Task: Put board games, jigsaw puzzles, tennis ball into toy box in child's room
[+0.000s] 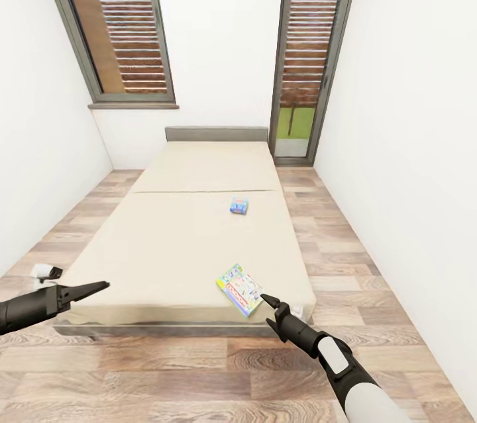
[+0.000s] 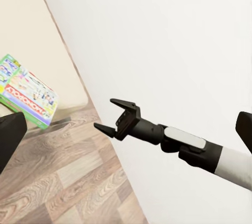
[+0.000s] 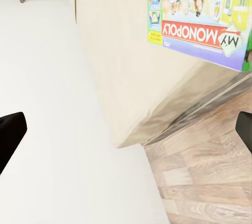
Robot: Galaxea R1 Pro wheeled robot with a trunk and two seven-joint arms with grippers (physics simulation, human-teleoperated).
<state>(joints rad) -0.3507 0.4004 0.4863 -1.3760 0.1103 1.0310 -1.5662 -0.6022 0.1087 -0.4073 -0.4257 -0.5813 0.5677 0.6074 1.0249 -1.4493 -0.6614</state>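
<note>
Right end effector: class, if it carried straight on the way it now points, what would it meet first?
Most likely the near board game at the bed's foot edge. The open right end effector points up and forward at its corner. Depth is unclear, so it could pass just beside the box.

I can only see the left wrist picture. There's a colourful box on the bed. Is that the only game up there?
Observer: No. The head view shows a second, smaller board game farther up the bed, nearer the headboard.
Operator: What does the near box say?
Observer: The right wrist view reads "My Monopoly" on the near board game.
Operator: Is my right gripper touching it?
Observer: No. In the head view the right gripper, jaws open, sits just short of the box's corner at the bed's foot edge.
</note>
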